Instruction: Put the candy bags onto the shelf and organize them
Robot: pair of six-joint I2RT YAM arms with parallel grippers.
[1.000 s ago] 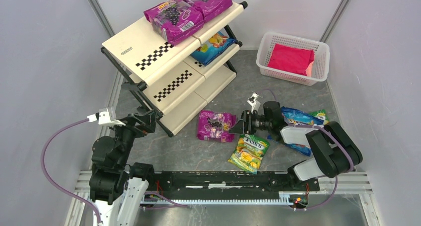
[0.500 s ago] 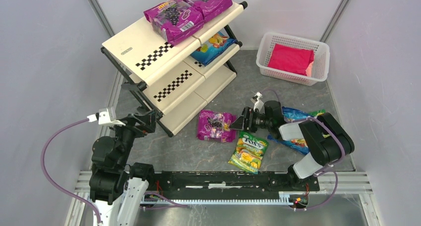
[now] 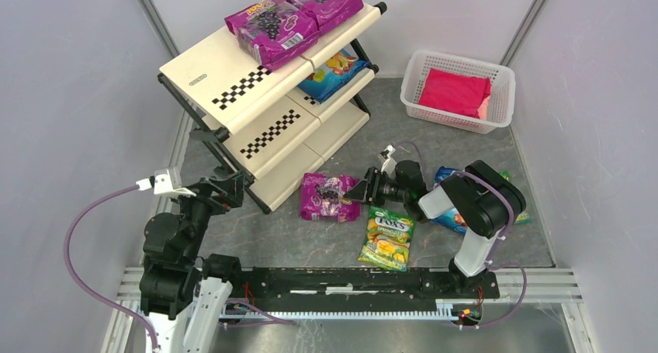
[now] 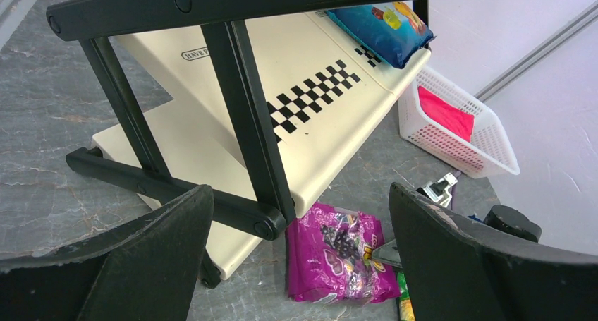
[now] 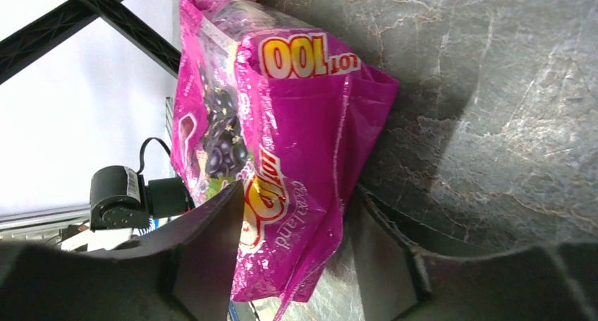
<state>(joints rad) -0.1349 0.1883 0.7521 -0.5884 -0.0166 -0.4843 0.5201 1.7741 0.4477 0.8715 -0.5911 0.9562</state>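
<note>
**Top view:** the right arm (image 3: 477, 202) covers most of the blue candy bags (image 3: 445, 174) behind it. The top tier of the shelf (image 3: 233, 74) overhangs a middle-tier blue bag (image 3: 335, 70).

**Right wrist view:** the fingers (image 5: 204, 257) of the right gripper (image 5: 296, 208) frame the near end of the magenta candy bag (image 5: 282, 137).

White basket (image 3: 412, 89) holds a pink-red bundle (image 3: 454, 91), perhaps folded cloth

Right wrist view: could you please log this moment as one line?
right gripper: closing on magenta bag | magenta bag: flat, beside shelf | left gripper: open, empty
</note>
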